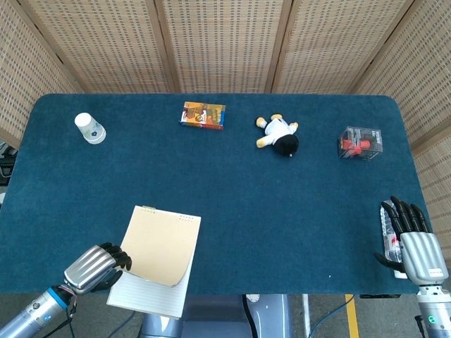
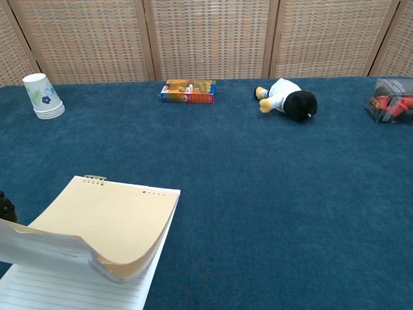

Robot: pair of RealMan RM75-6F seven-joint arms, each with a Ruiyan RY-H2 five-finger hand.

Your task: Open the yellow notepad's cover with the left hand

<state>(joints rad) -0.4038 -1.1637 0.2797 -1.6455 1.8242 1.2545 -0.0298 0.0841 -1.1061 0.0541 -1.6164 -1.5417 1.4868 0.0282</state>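
Mid-open: left hand (image 1: 95,266) pinches the notepad (image 1: 161,243) cover, curled over lined pages. Next: fold it fully back. Right hand (image 1: 412,238) idle, fingers apart.

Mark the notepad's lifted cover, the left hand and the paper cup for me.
notepad's lifted cover (image 1: 163,243): head view, middle of the tan sheet.
left hand (image 1: 90,267): head view, silver back of the hand.
paper cup (image 2: 42,94): chest view, side wall of the white cup.
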